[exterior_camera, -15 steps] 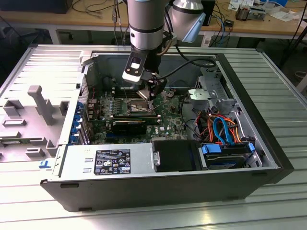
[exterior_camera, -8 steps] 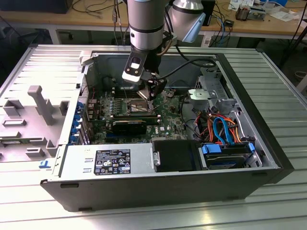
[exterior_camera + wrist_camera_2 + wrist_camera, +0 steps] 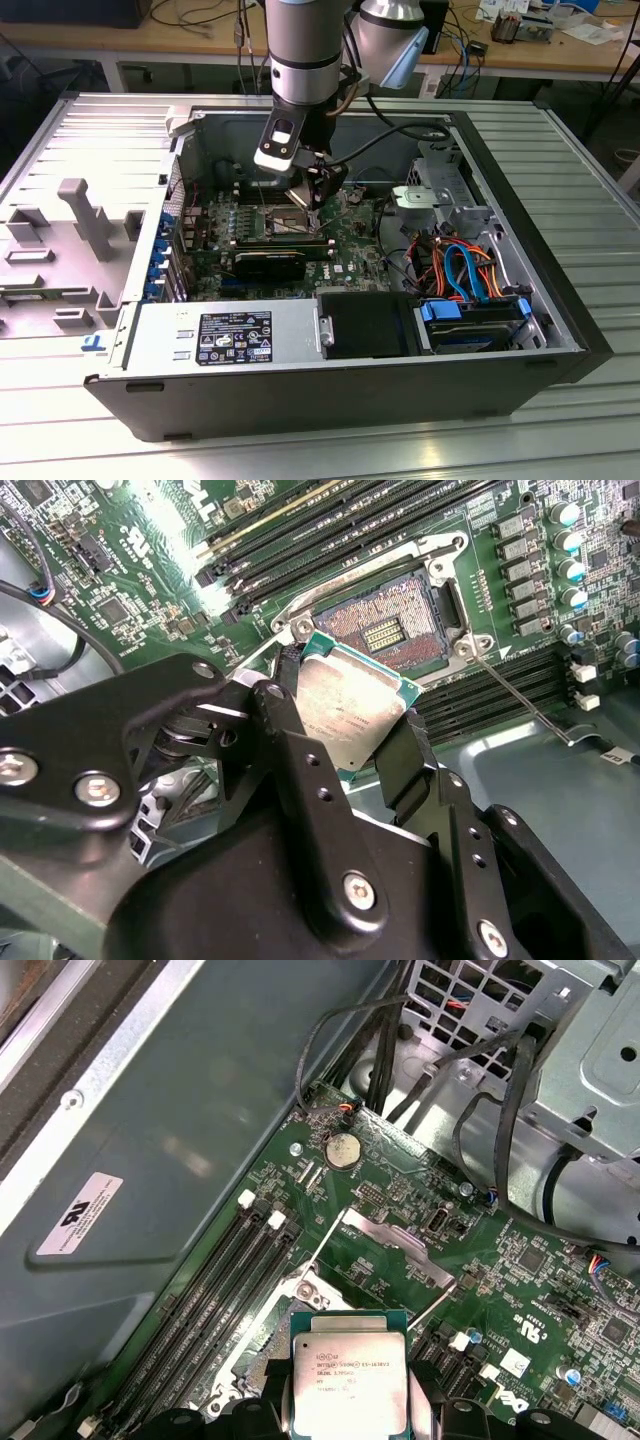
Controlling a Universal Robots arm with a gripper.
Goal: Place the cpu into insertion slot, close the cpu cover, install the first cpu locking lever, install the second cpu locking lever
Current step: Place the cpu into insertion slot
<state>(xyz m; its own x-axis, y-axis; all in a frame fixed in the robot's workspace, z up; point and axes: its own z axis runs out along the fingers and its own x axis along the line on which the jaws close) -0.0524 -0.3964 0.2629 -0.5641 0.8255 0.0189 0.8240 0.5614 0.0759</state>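
Note:
My gripper (image 3: 350, 718) is shut on the cpu (image 3: 352, 708), a flat square chip with a silvery top and green edge, pinched by two opposite sides between black fingers (image 3: 408, 752). The chip hangs tilted just above the insertion slot (image 3: 395, 625), a dark pin field in a silver rim, which lies bare. In the first wrist view the cpu (image 3: 348, 1382) sits in the gripper (image 3: 348, 1388), and beyond it the cpu cover (image 3: 395, 1243) stands swung up with thin locking levers (image 3: 322, 1248) raised beside it. In the exterior view the gripper (image 3: 318, 195) reaches down over the motherboard (image 3: 345, 245).
Memory slots (image 3: 330, 520) run along both sides of the socket. A black heatsink block (image 3: 270, 263), the power supply (image 3: 225, 335) and a drive cage with orange and blue cables (image 3: 465, 268) crowd the case. Black cables (image 3: 500, 1090) hang near the metal cage.

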